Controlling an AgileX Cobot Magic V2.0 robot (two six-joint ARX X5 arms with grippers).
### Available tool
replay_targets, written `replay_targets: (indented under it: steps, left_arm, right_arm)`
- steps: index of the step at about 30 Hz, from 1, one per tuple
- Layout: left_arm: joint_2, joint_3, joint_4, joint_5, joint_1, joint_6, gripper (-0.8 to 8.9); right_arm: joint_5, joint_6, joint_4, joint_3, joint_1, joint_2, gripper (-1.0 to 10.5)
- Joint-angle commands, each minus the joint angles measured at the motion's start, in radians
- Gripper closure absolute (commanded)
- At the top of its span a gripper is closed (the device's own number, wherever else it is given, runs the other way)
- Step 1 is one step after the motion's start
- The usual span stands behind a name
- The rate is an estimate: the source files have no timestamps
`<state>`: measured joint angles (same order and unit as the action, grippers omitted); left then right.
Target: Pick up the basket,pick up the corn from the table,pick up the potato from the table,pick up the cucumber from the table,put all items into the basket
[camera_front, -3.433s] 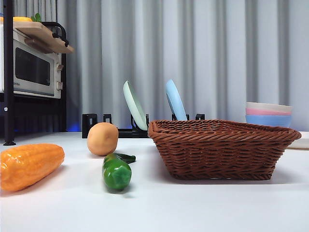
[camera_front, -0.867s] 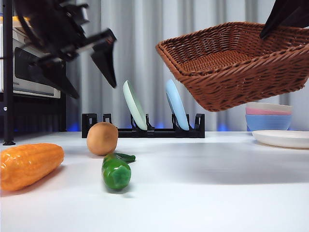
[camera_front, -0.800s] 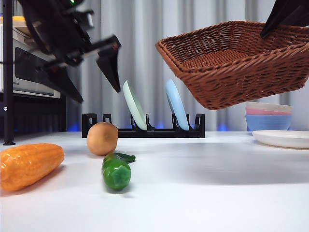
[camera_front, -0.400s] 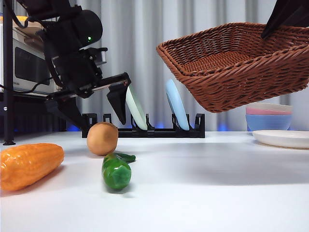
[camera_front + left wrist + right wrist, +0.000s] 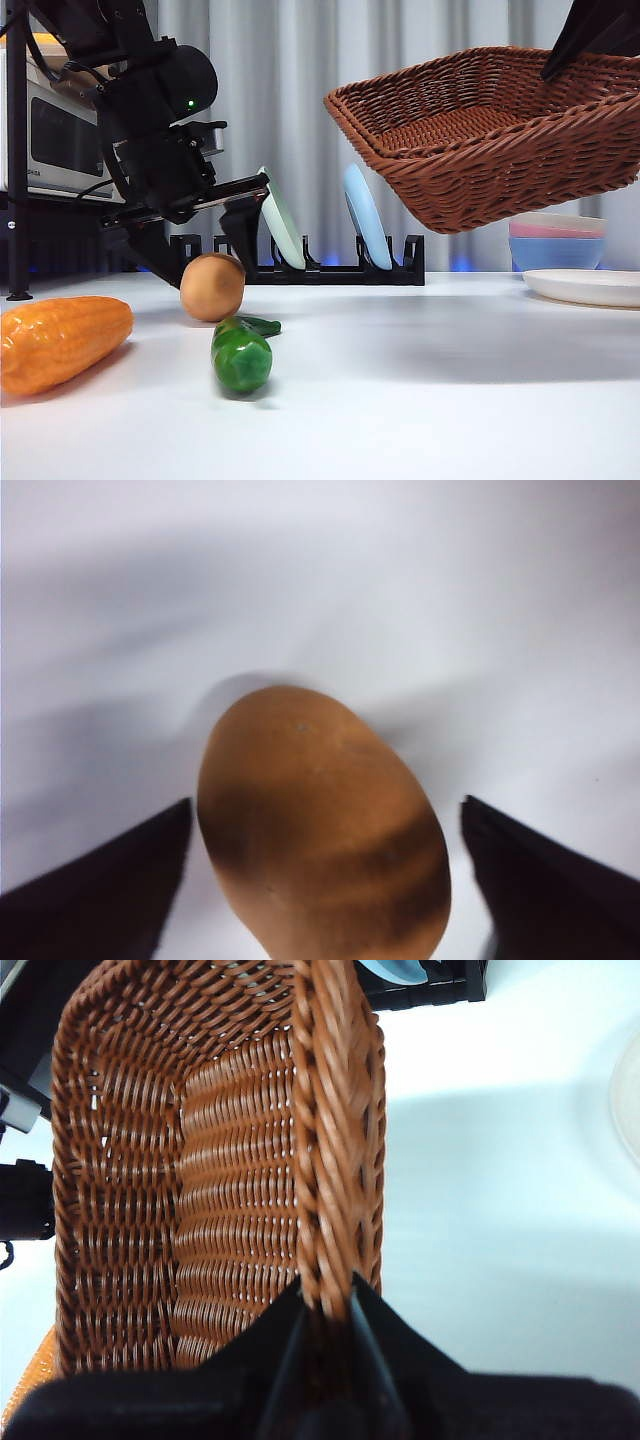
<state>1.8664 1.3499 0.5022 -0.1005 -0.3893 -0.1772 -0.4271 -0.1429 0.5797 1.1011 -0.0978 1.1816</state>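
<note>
My right gripper is shut on the rim of the brown wicker basket and holds it tilted in the air at the upper right; the basket is empty. My left gripper is open, its jaws down on either side of the tan-orange potato, which lies on the white table. In the left wrist view the potato sits between the two jaws, apart from both. The orange-yellow corn lies at the front left. The dark-green cucumber lies in front of the potato.
A black dish rack with a green and a blue plate stands at the back. A microwave is on a shelf at the left. Stacked bowls and a white plate are at the right.
My left gripper has come down from the upper left to straddle the potato. The basket has stayed held in the air, almost still.
</note>
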Motion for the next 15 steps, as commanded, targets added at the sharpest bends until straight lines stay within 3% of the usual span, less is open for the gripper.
replay_targets:
  steps: [1,8,15]
  left_arm:
    - [0.01,-0.001,-0.004,-0.014,-0.004,0.021,8.13]
    - [-0.023,0.0,0.013,-0.016,0.0,0.06,8.21]
    - [-0.278,0.0,0.067,-0.018,0.002,0.074,8.21]
  right_arm:
    - [-0.009,-0.016,-0.017,0.002,0.001,-0.005,9.6]
    - [-0.006,-0.016,-0.019,0.002,0.001,-0.003,9.6]
    - [0.012,-0.026,-0.063,0.002,-0.004,0.034,9.6]
